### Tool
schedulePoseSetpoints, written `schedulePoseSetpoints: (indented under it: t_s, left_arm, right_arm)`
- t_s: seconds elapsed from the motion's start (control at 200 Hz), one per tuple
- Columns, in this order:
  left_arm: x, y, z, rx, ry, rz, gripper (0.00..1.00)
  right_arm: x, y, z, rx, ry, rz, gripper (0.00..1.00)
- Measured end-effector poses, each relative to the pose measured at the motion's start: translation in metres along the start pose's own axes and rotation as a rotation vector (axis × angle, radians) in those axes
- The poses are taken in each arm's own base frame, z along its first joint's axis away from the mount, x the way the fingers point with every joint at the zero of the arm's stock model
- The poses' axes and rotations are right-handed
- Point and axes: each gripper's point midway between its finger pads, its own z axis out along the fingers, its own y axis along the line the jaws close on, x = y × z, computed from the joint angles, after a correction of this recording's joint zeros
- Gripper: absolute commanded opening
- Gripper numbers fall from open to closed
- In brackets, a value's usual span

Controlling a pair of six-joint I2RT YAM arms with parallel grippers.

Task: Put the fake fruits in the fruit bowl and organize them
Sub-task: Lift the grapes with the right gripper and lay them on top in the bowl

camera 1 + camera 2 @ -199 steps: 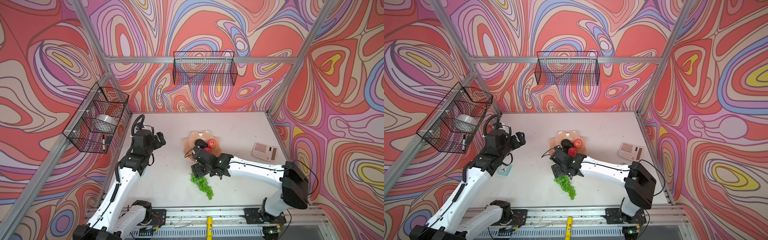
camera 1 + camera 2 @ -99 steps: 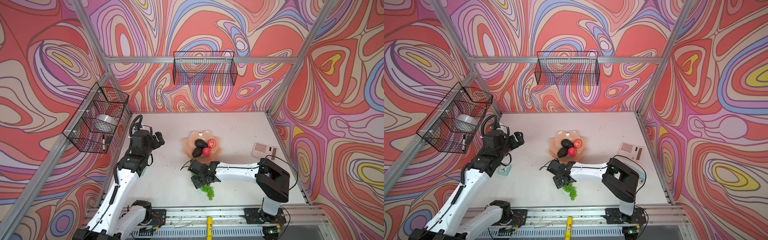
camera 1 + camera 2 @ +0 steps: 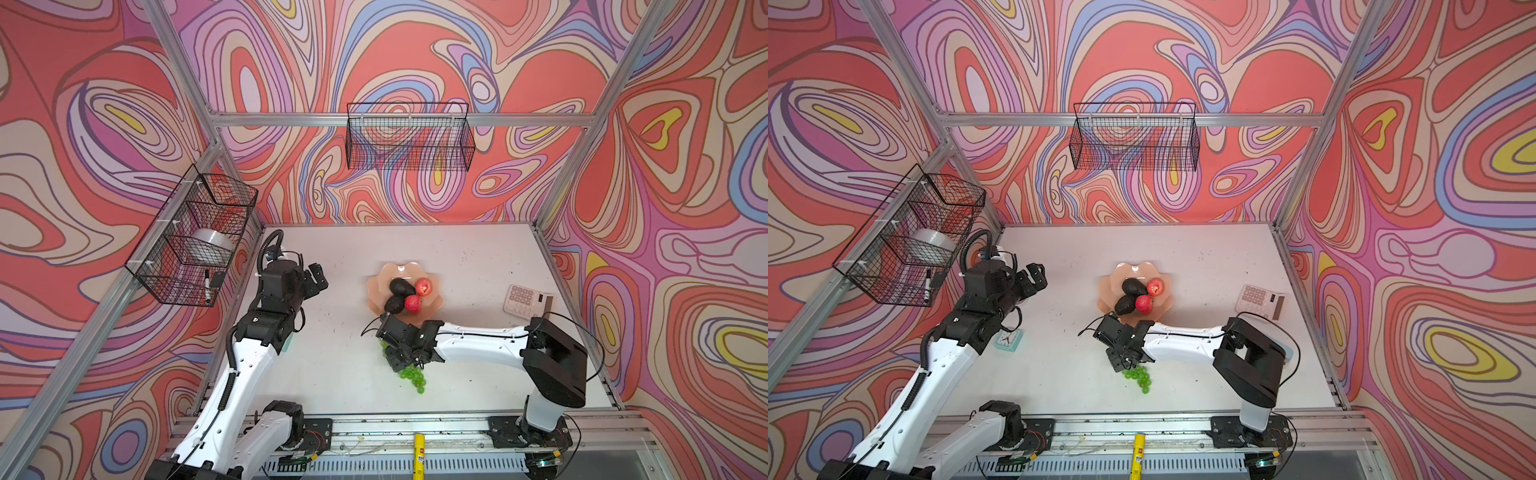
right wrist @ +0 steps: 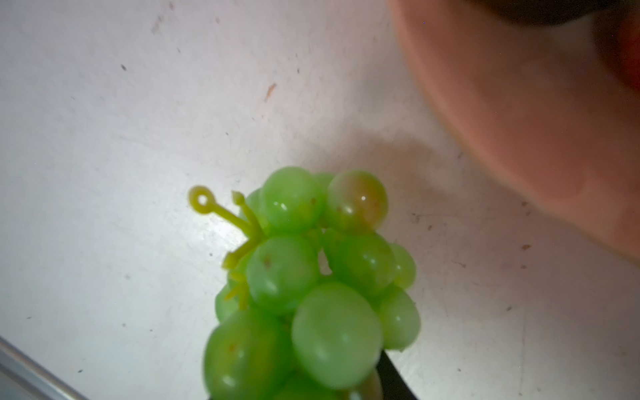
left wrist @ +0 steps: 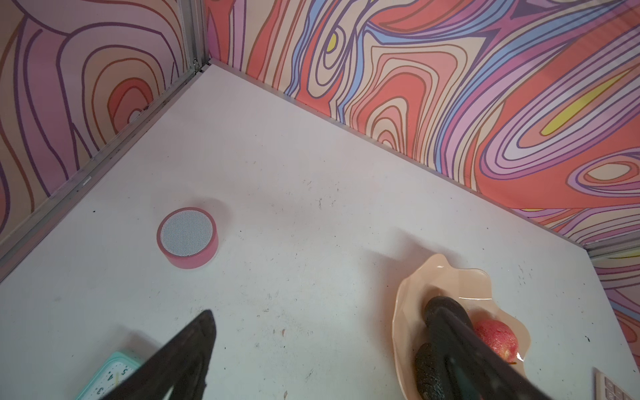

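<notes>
The peach-pink fruit bowl (image 3: 401,270) (image 3: 1133,270) sits mid-table and holds two red apples (image 3: 423,286) (image 3: 412,303) and two dark avocados (image 3: 401,286) (image 3: 394,304). A bunch of green grapes (image 3: 412,375) (image 3: 1139,376) hangs from my right gripper, just off the table in front of the bowl. My right gripper (image 3: 397,361) (image 3: 1125,361) is shut on the bunch's upper end. In the right wrist view the grapes (image 4: 311,277) fill the space between the jaws, with the bowl's rim (image 4: 519,121) close by. My left gripper (image 3: 316,278) (image 5: 322,346) hovers open and empty at the left.
A calculator (image 3: 524,300) lies at the right edge. A teal clock (image 3: 1008,338) sits under the left arm, and a small pink round puck (image 5: 187,237) near the back-left corner. Wire baskets hang on the left and back walls.
My right gripper moved from beside the bowl toward the table's front, came down on the grapes and shut on them. The left arm barely moved.
</notes>
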Motion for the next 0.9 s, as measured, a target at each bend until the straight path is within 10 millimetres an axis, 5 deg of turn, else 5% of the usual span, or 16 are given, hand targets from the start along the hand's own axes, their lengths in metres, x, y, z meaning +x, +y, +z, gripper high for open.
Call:
schedulePoseSetpoints:
  t_s: [0.195,0.426,0.621,0.801,0.901]
  left_arm:
    - [-0.001,0.001,-0.001,0.000,-0.004,-0.002,0.97]
    - [-0.002,0.002,-0.002,-0.001,-0.009,-0.004,0.97]
    - [-0.003,0.001,-0.003,0.002,-0.013,-0.005,0.97]
    - [-0.003,0.003,-0.004,-0.004,-0.015,-0.008,0.97]
    - [-0.003,0.004,-0.005,-0.001,-0.019,-0.009,0.97]
  right_arm:
    - [-0.064,-0.008,-0.063,-0.059,-0.183,0.060,0.36]
    - [-0.126,-0.054,-0.111,-0.056,-0.341,0.159,0.36]
    - [-0.154,-0.076,-0.097,-0.041,-0.353,0.192,0.37]
    - [-0.162,-0.087,-0.050,-0.024,-0.286,0.209,0.41]
    - [-0.156,-0.093,-0.024,-0.009,-0.236,0.218,0.52]
